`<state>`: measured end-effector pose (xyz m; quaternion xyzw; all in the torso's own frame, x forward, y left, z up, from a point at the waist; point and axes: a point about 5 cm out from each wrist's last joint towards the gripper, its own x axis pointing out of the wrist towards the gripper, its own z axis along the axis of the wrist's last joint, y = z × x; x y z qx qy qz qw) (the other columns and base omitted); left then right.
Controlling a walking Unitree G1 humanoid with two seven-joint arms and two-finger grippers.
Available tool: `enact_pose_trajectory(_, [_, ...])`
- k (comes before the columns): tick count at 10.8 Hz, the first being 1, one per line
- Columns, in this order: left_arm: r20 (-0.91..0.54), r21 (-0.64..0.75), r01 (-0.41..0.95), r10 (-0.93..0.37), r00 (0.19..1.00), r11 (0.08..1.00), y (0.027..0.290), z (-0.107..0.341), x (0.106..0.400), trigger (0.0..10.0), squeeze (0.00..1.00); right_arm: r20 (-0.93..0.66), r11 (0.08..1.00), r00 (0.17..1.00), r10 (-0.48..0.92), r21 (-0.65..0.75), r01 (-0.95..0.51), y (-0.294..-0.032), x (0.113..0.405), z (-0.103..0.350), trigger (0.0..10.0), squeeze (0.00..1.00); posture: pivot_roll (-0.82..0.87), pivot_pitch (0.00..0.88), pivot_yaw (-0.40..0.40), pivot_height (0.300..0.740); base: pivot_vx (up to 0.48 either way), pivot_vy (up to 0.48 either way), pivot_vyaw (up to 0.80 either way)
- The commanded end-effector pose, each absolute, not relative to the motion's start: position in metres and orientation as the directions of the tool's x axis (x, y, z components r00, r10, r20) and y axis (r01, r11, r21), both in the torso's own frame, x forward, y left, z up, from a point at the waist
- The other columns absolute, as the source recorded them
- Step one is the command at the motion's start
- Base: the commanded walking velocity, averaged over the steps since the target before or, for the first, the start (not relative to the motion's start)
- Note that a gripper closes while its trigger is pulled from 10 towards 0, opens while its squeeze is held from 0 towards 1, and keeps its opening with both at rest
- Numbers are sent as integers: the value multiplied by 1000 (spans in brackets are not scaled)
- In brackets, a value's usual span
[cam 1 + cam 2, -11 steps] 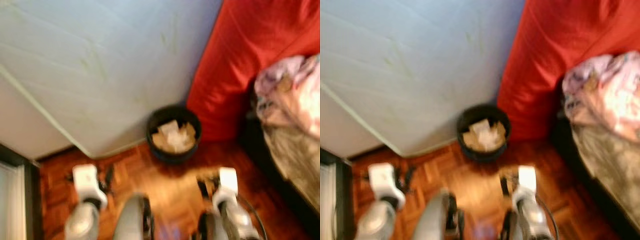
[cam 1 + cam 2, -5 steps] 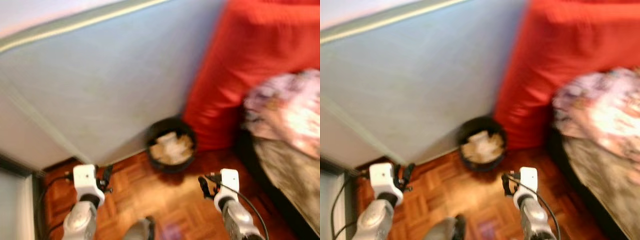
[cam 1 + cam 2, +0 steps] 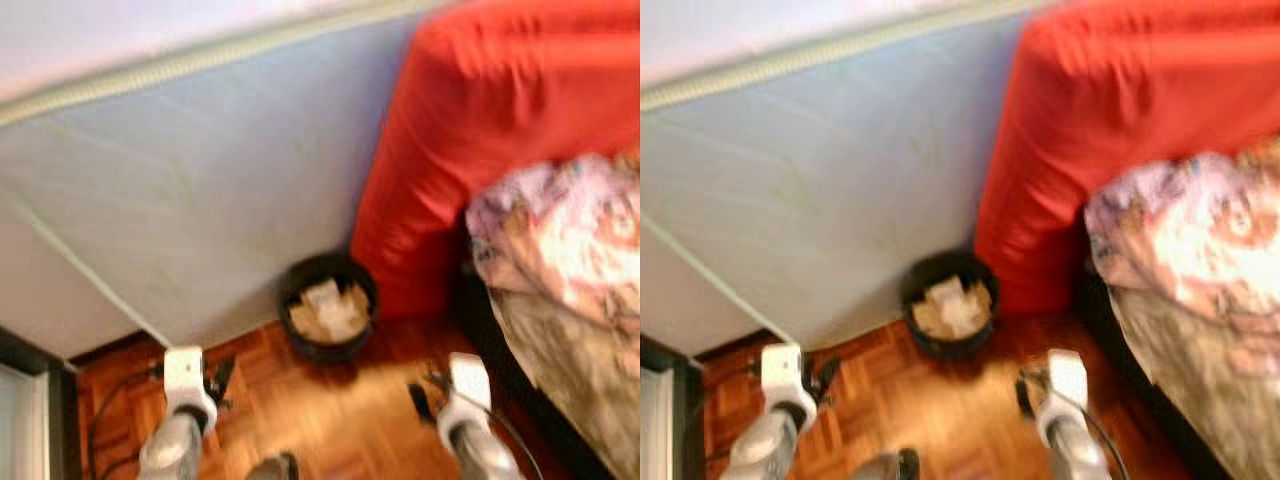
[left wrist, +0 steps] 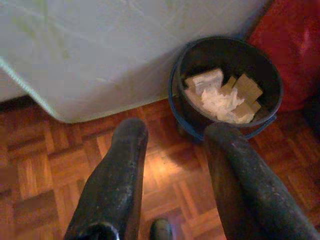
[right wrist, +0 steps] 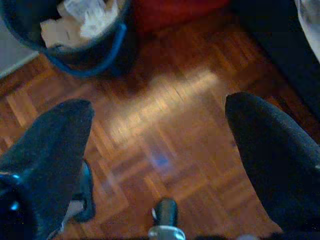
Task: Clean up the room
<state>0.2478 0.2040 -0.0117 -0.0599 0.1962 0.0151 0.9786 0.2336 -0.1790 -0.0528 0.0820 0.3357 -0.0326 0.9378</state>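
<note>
Beside the far wall, the paper-filled bin point(image 3: 328, 306) is looking light; both spread tools, left tool point(image 4: 172, 165) and right tool point(image 5: 160, 130), are hovering empty, rim grip likely.

A dark round bin point(image 3: 328, 305) stands upright on the parquet floor point(image 3: 330, 400), tucked in the corner between the pale mattress point(image 3: 200, 200) and the red-covered bed end point(image 3: 470, 140); crumpled white paper and tan cardboard scraps point(image 4: 220, 95) lie inside, below its rim.

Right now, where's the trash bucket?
The black bucket stands on the parquet floor straight ahead, against the pale mattress, with the red bed cover on its right.
</note>
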Motion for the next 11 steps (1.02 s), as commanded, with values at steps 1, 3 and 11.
enact_pose_trajectory(1, [-465, -88, -76, 26, 885, 993, 214, -27, 234, 10000, 0, -669, 983, 744, -6, 132, 127, -175, 226, -59, 10000, 0, 157, 72, 29, 740, 0, 0, 0])
enact_pose_trajectory(3, [-579, -87, -70, 6, 815, 994, 215, -46, 221, 10000, 0, -704, 981, 710, -29, 116, 155, -181, 213, -67, 10000, 0, 132, 34, 40, 740, 0, 0, 0])
enact_pose_trajectory(11, [-736, -70, -65, -7, 677, 995, 192, -73, 198, 10000, 0, -787, 985, 613, -67, 47, 168, -195, 180, -83, 10000, 0, 49, 0, -5, 740, 0, 0, 0])
